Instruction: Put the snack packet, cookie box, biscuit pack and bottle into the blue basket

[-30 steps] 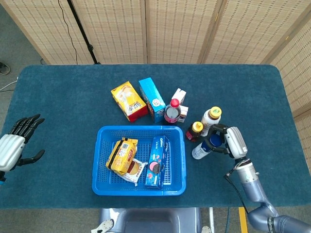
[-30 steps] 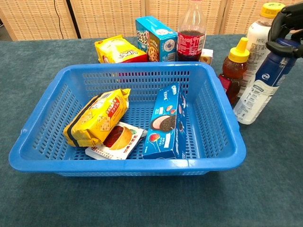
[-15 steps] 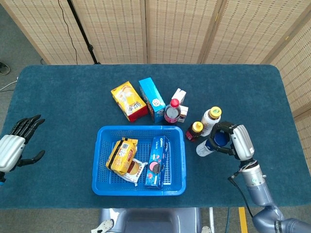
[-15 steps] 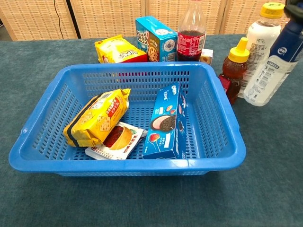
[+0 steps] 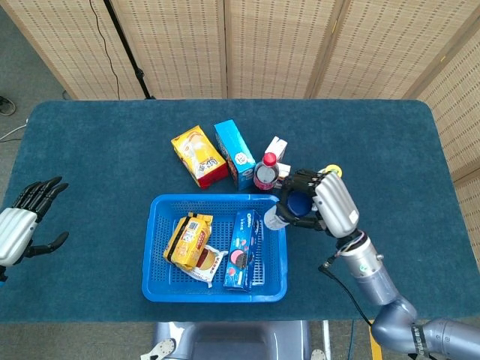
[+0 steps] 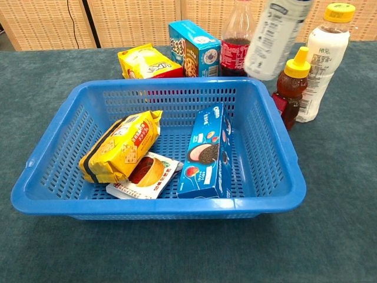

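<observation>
My right hand [image 5: 328,205] grips a white bottle with a dark blue cap [image 5: 287,208] and holds it in the air, tilted, over the right rim of the blue basket [image 5: 213,295]. In the chest view only the bottle's blurred white body [image 6: 274,36] shows, above the basket's [image 6: 290,175] far right corner; the hand itself is out of that frame. Inside the basket lie a yellow biscuit pack [image 6: 122,152], a flat snack packet [image 6: 146,175] under it, and a blue cookie box [image 6: 207,154] on its edge. My left hand [image 5: 22,225] hangs open over the table's left part.
Behind the basket stand a yellow box [image 5: 199,155], a blue box [image 5: 234,152] and a cola bottle [image 5: 265,172]. Right of the basket are a honey bottle [image 6: 293,87] and a white bottle with a yellow cap [image 6: 321,59]. Folding screens close off the back.
My right hand has lifted the blue-capped bottle off the table and carried it left, from beside the honey bottle to above the basket's right edge. The left hand has stayed put.
</observation>
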Motion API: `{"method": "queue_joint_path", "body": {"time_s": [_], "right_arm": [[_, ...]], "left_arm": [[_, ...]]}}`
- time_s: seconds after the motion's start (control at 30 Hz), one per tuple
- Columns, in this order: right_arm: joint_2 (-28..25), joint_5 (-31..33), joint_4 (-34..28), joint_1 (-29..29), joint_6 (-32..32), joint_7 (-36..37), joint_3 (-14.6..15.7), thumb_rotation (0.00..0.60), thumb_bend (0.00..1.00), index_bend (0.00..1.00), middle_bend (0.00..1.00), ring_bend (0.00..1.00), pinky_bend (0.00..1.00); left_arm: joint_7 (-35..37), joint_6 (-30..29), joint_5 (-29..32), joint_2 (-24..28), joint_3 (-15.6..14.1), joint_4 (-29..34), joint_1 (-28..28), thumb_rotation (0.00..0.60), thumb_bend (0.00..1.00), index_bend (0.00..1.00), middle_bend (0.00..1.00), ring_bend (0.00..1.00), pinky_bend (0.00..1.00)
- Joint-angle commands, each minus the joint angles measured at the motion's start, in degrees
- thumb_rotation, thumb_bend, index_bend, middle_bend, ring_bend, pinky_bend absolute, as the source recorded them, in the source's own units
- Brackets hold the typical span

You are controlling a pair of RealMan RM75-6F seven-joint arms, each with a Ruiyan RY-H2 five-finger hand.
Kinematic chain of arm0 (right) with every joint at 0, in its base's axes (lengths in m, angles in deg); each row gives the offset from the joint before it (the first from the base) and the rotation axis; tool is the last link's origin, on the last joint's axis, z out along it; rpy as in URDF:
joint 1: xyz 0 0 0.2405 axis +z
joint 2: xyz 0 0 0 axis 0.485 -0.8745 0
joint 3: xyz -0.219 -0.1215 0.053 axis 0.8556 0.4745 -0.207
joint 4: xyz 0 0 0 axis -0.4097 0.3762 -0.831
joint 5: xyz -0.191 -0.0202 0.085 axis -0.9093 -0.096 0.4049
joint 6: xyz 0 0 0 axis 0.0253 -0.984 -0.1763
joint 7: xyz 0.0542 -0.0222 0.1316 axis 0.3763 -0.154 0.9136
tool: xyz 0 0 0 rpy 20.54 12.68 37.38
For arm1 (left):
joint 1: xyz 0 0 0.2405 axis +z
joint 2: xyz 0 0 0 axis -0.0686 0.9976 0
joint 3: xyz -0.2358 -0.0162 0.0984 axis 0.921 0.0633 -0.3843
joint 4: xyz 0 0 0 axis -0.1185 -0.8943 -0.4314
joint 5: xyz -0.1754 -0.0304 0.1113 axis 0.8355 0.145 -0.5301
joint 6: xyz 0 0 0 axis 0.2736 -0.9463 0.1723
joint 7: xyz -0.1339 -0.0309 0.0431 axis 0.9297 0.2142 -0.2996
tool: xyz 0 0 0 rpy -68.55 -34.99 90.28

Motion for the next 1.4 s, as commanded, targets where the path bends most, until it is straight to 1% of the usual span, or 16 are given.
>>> {"method": "queue_joint_path", "body": {"time_s": [0.03,0.23,0.4,0.6,0.9,1.07,1.17,1.3,1.4], "right_arm": [[2.91,2.49,-1.13,3.72,3.71,-2.85,-1.43,0.600,0.42,0.61,0.62,0.58,0.80],[8.77,5.30,0.63,9.54,7.81,-7.05,-3.02,0.600,0.42,0.61,0.62,0.58,0.80],[13.68,6.53,4.93,13.34,9.60,-10.05,-3.33,0.600,0.42,0.61,0.62,0.58,0.80],[19.40,8.94,12.04,17.11,10.68,-11.73,-4.47,0.600,0.42,0.61,0.62,0.58,0.80],[26.17,10.67,18.82,20.45,10.14,-12.78,-4.92,0.600,0.42,0.61,0.62,0.58,0.80],[30.66,13.30,21.20,21.44,7.40,-12.09,-7.45,0.600,0.43,0.61,0.63,0.58,0.80],[35.22,16.48,24.11,22.65,6.15,-12.34,-9.36,0.600,0.44,0.61,0.63,0.58,0.80],[39.45,18.40,26.72,24.26,5.26,-13.39,-10.44,0.600,0.44,0.61,0.63,0.58,0.80],[40.86,19.39,29.03,24.92,6.05,-14.39,-10.15,0.600,0.44,0.61,0.63,0.58,0.79]], "left_arm": [[0.03,0.26,0.07,-0.04,0.05,-0.09,-0.11,0.600,0.30,0.00,0.00,0.00,0.00],[0.03,0.82,0.09,-0.10,0.11,-0.16,-0.30,0.600,0.30,0.00,0.00,0.00,0.00],[-0.23,1.20,0.04,-0.19,0.11,-0.14,-0.44,0.600,0.30,0.00,0.00,0.00,0.00],[-0.46,1.48,-0.11,-0.27,0.10,-0.15,-0.58,0.600,0.30,0.00,0.00,0.00,0.00],[-0.69,2.01,0.19,-0.36,0.17,-0.23,-0.74,0.600,0.30,0.00,0.00,0.00,0.00],[-0.74,2.15,0.24,-0.36,0.19,-0.22,-0.77,0.600,0.30,0.00,0.00,0.00,0.00],[-1.19,2.32,0.13,-0.43,0.13,-0.05,-0.84,0.600,0.30,0.00,0.00,0.00,0.00],[-1.72,2.61,0.09,-0.48,0.06,0.23,-0.93,0.600,0.30,0.00,0.00,0.00,0.00],[-1.60,2.51,0.04,-0.36,0.02,0.31,-0.85,0.600,0.30,0.00,0.00,0.00,0.00]]}}
